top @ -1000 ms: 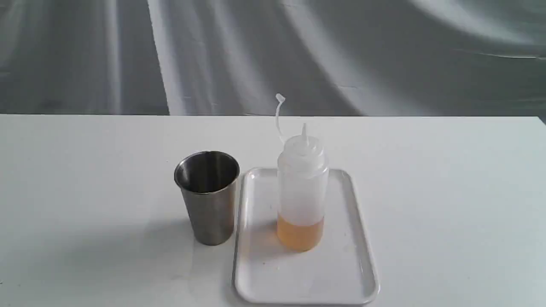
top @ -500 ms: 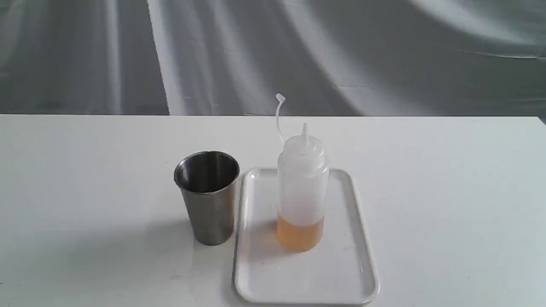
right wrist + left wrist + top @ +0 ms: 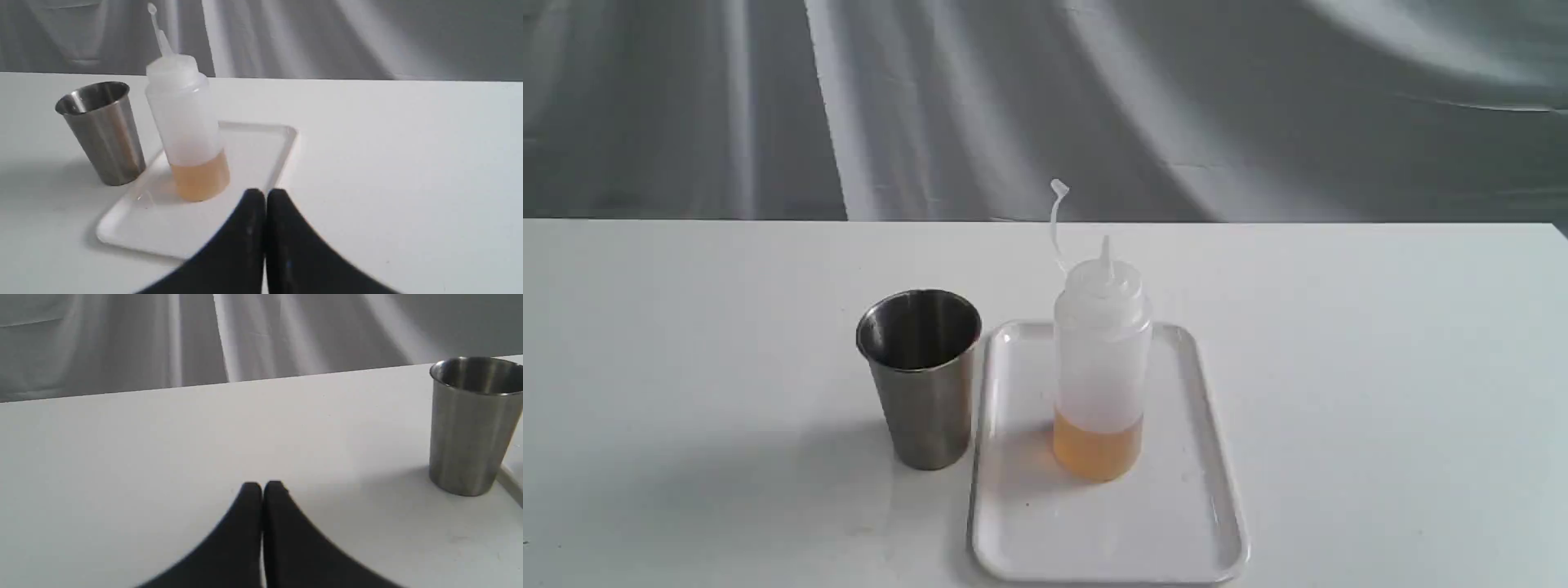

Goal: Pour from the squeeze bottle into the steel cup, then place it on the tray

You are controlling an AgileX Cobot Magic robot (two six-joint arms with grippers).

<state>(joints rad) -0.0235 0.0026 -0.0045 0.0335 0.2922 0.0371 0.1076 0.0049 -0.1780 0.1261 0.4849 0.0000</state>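
The bottle [image 3: 1101,367] stood upright on the tray [image 3: 1111,531], around the middle of its length. Amber liquid [image 3: 1097,453] filled only its lowest part, and the rest of the whitish body was cloudy. Its pointed nozzle [image 3: 1106,249] was uncovered, and the thin cap strap [image 3: 1055,220] curved up beside it and ended above the tip.

The cup [image 3: 923,392] stood upright on the white surface [image 3: 686,367], just beside the tray's left long edge as the exterior view showed it. Whether cup and rim touched could not be told. The inside of the cup looked dark and shiny, and it could not be told whether anything was in it.

The left hand [image 3: 262,489] was clenched and grasped nothing, with only a thin line between its two black fingers. It was over bare surface, well apart from the cup.

The right hand [image 3: 265,196] was clenched in the same way and also empty. It was high above the surface, pointed toward the bottle but apart from it.

A grey draped cloth [image 3: 1013,106] hung behind the far edge of the surface.
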